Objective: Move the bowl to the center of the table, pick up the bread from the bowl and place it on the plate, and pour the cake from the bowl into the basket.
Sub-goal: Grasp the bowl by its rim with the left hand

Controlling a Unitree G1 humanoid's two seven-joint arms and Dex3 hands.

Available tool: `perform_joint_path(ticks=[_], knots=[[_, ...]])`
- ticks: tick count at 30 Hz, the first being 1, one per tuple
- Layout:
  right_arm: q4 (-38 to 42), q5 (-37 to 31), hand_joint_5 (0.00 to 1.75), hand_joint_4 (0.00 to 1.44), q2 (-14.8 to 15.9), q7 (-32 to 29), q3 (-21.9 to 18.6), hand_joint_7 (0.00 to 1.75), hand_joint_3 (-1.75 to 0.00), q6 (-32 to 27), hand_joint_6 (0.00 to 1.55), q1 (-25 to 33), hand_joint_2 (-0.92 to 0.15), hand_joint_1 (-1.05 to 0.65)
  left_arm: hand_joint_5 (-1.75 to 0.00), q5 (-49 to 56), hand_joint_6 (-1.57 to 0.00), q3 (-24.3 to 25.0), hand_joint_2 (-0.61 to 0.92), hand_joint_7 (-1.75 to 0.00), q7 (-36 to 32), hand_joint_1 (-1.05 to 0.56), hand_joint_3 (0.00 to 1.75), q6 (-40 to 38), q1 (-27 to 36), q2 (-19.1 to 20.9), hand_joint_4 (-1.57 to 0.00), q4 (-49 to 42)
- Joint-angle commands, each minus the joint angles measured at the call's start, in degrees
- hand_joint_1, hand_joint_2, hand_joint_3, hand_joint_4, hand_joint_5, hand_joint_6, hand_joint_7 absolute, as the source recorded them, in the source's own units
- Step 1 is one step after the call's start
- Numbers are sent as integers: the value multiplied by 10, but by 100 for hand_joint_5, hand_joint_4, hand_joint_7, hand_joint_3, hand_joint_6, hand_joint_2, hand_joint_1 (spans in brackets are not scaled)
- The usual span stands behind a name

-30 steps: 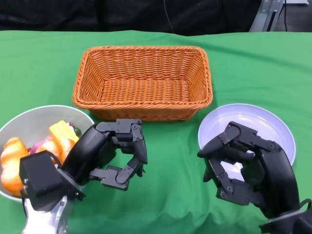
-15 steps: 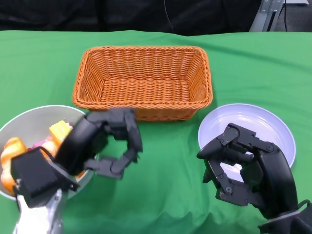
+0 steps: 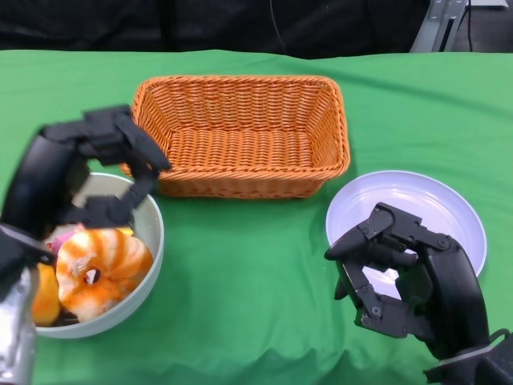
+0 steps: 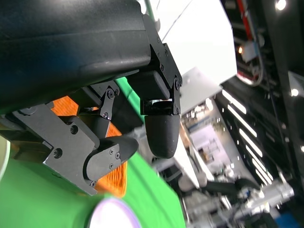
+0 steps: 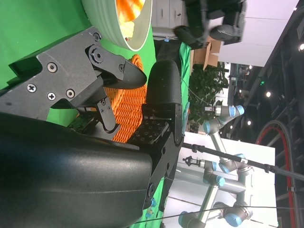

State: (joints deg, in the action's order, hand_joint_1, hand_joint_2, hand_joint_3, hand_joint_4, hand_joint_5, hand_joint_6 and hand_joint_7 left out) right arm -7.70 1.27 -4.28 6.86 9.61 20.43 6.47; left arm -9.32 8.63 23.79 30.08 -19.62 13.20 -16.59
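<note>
Bowl, tabletop's 8 o'clock edge: left hand hovers over far rim, fingers apart, empty; should grip rim firmly before sliding centreward; right hand idle, unclenched.

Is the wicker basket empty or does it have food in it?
Empty: the basket shows only bare weave in the head view; the food is in the bowl.

A green cloth covers the table under both hands, a black curtain beyond. Wrist views show white walls and ceiling lights.
</note>
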Motion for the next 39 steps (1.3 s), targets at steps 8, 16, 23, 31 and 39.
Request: perform_joint_path(ticks=[8,16,23,31,39], knots=[[12,1,152,84,2,-7,-3,113,-91,16,76,-4,-61,-12,-39,97,-78,61,92,-2,-161,-45,17,-45,-46,84,-67,-108],[12,-2,152,84,2,-10,-1,113,-91,16,76,-3,-61,-11,-25,171,-63,49,92,0,-237,-49,30,-153,-67,135,-56,-151],[20,-6,152,85,-2,-16,0,114,-93,19,77,-4,-59,-12,-8,202,-37,11,92,0,-195,-51,40,-326,-80,173,-31,-149],[21,-2,153,85,-3,-13,2,114,-98,25,77,-5,-57,-12,-7,218,-39,-32,92,-4,-141,-51,55,-405,-121,212,-31,-231],[23,-2,153,84,-4,-12,1,113,-98,26,77,-5,-57,-11,-1,204,-32,-57,92,-1,-58,-49,59,-472,-155,224,-22,-286]])
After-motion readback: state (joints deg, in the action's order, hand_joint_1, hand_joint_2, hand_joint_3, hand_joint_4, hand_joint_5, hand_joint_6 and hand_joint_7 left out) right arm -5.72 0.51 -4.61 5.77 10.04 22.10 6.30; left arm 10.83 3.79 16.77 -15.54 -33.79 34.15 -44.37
